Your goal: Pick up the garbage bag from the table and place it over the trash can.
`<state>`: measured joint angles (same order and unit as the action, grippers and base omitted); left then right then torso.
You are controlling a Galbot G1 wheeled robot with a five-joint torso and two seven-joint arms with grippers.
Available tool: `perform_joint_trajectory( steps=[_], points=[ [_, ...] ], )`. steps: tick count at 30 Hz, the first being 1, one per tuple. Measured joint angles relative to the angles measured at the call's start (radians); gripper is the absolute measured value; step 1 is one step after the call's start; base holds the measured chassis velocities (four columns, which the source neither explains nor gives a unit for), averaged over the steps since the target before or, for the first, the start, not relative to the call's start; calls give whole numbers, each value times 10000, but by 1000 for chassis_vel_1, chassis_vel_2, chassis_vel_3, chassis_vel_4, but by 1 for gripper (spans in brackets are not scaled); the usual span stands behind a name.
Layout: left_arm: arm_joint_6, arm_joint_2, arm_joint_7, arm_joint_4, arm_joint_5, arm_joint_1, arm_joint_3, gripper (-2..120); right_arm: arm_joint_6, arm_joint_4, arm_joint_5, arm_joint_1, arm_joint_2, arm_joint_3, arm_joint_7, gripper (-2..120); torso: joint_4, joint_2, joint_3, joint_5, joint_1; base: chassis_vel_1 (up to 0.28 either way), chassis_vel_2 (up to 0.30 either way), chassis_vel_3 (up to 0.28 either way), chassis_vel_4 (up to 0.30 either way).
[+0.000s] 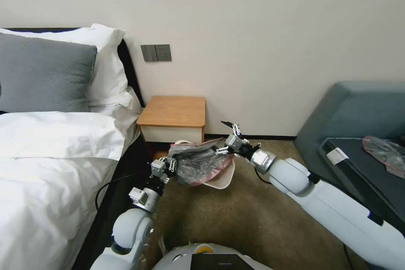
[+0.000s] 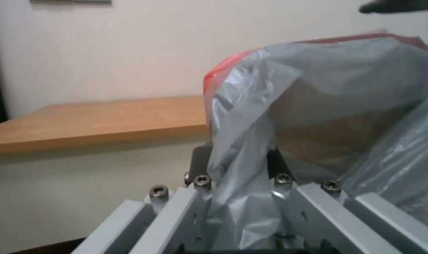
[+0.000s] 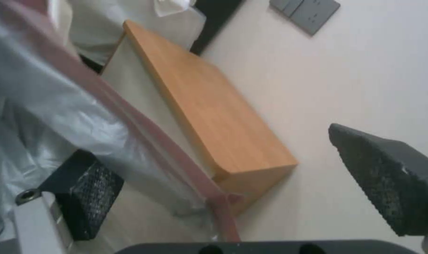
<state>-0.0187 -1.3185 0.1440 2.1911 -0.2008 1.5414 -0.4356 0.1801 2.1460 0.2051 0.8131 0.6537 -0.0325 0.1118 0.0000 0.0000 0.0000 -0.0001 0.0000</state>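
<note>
Bare wooden table against cream wall, trash can on carpet before it, left gripper pinching garbage bag, right gripper spread wide.

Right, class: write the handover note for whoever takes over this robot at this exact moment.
Left gripper: shut on the left edge of the garbage bag.
Right gripper: open, one finger against the bag's pink rim on the right side.
The bag is off the table, spread between both grippers just above the trash can.
Done: pickup. Left: fit the rim around the can, then release.
</note>
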Motion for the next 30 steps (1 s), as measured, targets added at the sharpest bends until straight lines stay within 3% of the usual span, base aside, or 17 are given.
perform_joint_trajectory(
  steps=[11, 20, 22, 25, 28, 30],
  points=[
    [-480, 69, 499, -164, 509, 48, -154, 5, 546, -887, 1041, -1304, 279, -625, -474, 100, 0, 0, 0, 2, 0, 0, 0, 0, 0],
    [-1375, 8, 1060, -288, 899, 48, -216, 5, 837, -1338, 1478, -1575, 83, -879, -439, 100, 0, 0, 0, 2, 0, 0, 0, 0, 0],
    [-1911, -14, 1571, -288, 871, 75, -320, 5, 1044, -1580, 1758, -1789, -27, -994, -314, 100, 0, -1, 0, 2, 0, 0, 0, 0, 0],
    [-2099, -33, 1797, -284, 771, 80, -382, 5, 1307, -1634, 2028, -1880, -101, -1012, -281, 100, 1, 0, -1, 1, 0, 0, 0, 0, 0],
    [-2119, -84, 1693, -288, 658, 72, -438, 5, 1589, -1596, 2133, -1842, -191, -848, -246, 100, 3, 0, 0, 4, 0, 0, 0, 0, 0],
    [-1941, -130, 1267, -299, 315, 39, -529, 5, 1748, -1450, 2133, -1551, -360, -458, -119, 100, 1, -1, -1, -2, 0, 0, 0, 0, 0]
  ],
)
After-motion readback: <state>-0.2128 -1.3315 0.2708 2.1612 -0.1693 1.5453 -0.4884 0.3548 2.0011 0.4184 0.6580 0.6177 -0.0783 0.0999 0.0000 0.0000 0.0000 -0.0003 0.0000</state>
